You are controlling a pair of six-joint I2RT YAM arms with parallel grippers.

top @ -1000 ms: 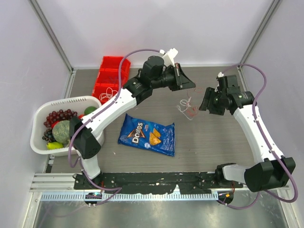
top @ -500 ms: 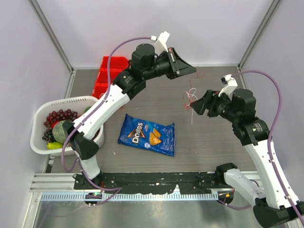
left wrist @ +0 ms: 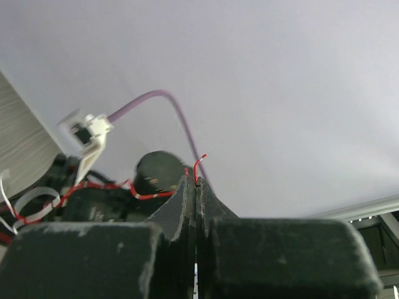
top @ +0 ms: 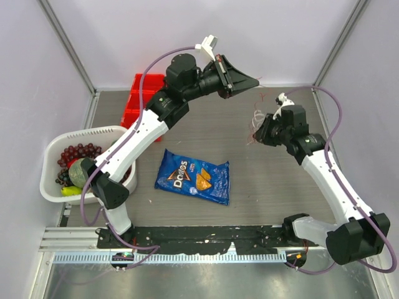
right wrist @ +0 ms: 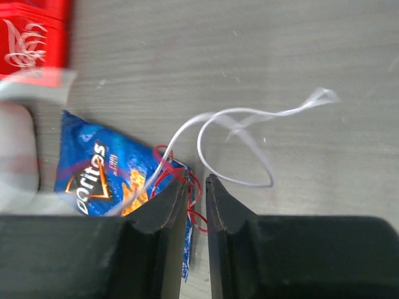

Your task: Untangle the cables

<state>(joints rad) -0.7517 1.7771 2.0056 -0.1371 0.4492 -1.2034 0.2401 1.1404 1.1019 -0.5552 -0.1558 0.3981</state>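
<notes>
Cables [top: 255,120], thin red & white cords – where?
– Up off grey wood-look table [top: 268,180], strung btwn grippers. L gripper [left wrist: 196,182] pinched tight on red strand; R gripper [right wrist: 197,187] jaws a slit apart, red loops in gap.

Grey table [top: 280,187] carries chip bag [top: 193,176], basket [top: 81,131], red bins [top: 133,109].

My left arm [top: 144,132] stretches high toward the back, left gripper [top: 254,81] clamped tight, while my right arm [top: 331,177] bends inward, right gripper [top: 255,136] with jaws a slim gap apart.
</notes>
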